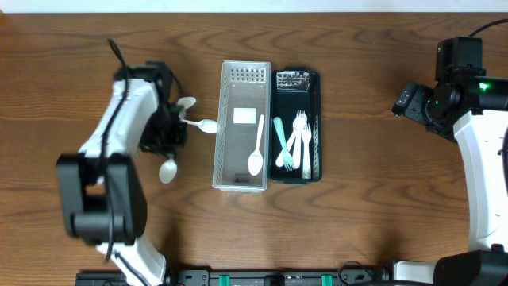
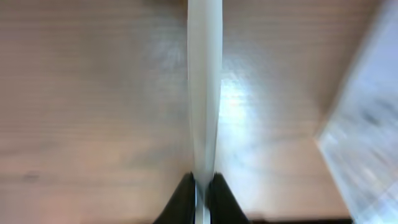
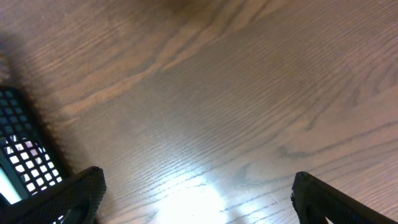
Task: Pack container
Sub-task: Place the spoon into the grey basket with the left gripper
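So the left gripper (image 2: pixel 202 190) is clamped on the thin handle of a white plastic spoon (image 2: pixel 204 93), which sticks straight out ahead of the fingertips, edge-on in the wrist view. The hold looks far back on the handle, so I'd guess the free end can droop or swing; move slow, no jerks. Two loose white spoons (image 1: pixel 168 169) lie on the wooden bench (image 1: pixel 373 199) close beside the gripper, so don't sweep them. Just to the right of the held spoon is the white mesh plastic container (image 1: pixel 217 151), with one white spoon (image 1: pixel 255 148) lying lengthwise inside. I'd lift enough to clear the near wall, carry over the middle, turn the wrist so the spoon runs along the long side, then release low so it doesn't bounce out. Right up against the container's far wall sits the dark green mesh tray (image 1: pixel 298 180) with white plastic forks (image 1: pixel 300 131) and a teal spoon (image 1: pixel 280 139). Way beyond that, the right gripper (image 3: pixel 199 198) hangs wide open, holding nothing.
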Controlling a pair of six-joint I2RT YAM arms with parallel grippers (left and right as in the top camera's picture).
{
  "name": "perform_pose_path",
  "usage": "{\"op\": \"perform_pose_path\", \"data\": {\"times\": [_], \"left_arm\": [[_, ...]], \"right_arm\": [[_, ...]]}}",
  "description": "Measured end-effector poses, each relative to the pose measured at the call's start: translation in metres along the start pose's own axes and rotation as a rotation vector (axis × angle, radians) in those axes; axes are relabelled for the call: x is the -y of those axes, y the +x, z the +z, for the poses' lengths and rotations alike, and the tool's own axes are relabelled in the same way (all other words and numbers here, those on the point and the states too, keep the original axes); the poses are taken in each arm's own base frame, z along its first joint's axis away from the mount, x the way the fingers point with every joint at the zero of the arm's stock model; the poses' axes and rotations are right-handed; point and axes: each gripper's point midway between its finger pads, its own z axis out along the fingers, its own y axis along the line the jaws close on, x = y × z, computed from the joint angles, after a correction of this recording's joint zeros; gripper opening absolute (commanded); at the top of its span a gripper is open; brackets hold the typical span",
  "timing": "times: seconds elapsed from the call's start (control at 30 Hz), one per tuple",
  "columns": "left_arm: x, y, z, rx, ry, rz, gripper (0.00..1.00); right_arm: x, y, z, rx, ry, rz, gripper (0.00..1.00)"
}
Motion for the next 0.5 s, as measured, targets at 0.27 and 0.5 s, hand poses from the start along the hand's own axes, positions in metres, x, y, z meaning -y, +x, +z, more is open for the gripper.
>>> {"op": "perform_pose_path", "data": {"times": [0.27,0.5], "left_arm": [[0.052,-0.020,-0.129,0.525,0.176,0.040,0.06],[0.131,-0.050,-0.151,0.691,0.285,0.174,0.07]], "right_arm": [[-0.002,-0.004,0.000,0.014,-0.007,0.003,0.99],[-0.002,-0.005,0.000,0.020,-0.010,0.004,0.99]]}}
